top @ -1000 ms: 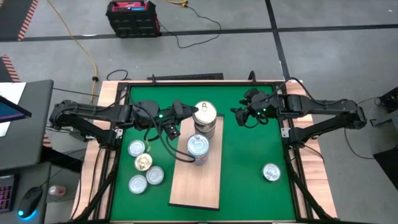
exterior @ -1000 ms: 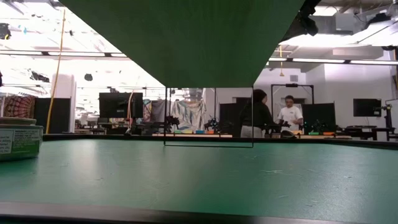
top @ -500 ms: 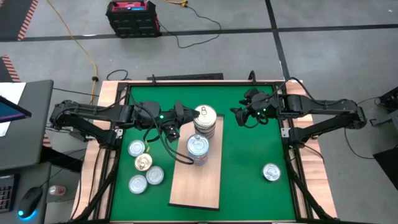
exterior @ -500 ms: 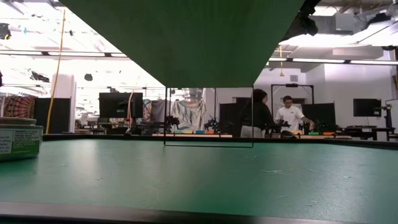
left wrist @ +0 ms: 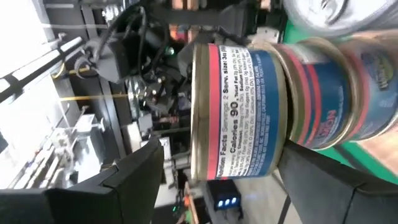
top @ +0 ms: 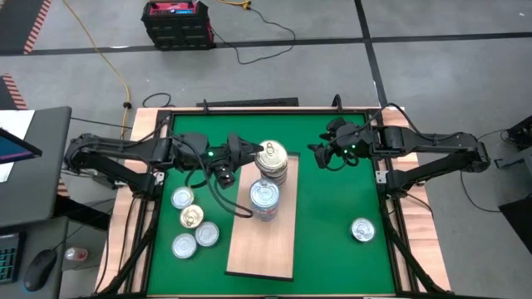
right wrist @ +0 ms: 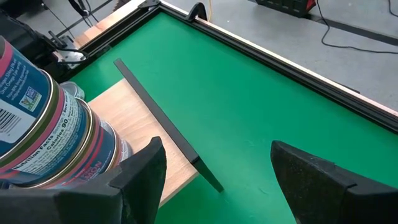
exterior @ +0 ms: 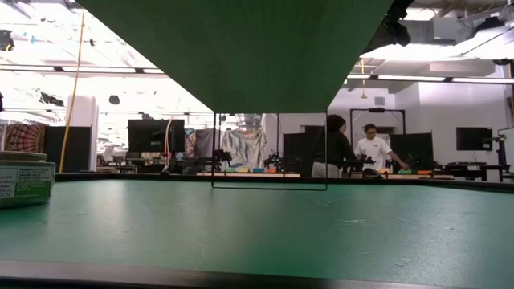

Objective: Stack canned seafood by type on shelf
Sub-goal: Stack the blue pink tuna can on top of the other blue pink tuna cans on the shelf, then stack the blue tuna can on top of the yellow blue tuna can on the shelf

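On the pale wooden shelf [top: 262,249] stand two stacks of blue-and-red labelled cans: a far stack [top: 273,164] and a nearer one [top: 264,199]. My left gripper [top: 252,152] is open at the far stack's top can [left wrist: 239,112], reaching in level from the table's left. Its fingers [left wrist: 124,180] stand on either side of that can, with a gap at the lid side. Several loose cans [top: 192,218] sit on the green mat left of the shelf, and one can [top: 362,230] sits at the right. My right gripper [top: 318,156] [right wrist: 217,158] hovers open to the right of the far stack.
The green mat [top: 332,208] lies inside a raised wooden and black frame [top: 274,103]. A dark strip [right wrist: 163,121] runs along the shelf's edge. One can [exterior: 24,181] shows at the low view's left edge. People stand in the room beyond the table.
My left gripper has turned slightly beside the far stack. The top can's pull tab now points another way than a second ago.
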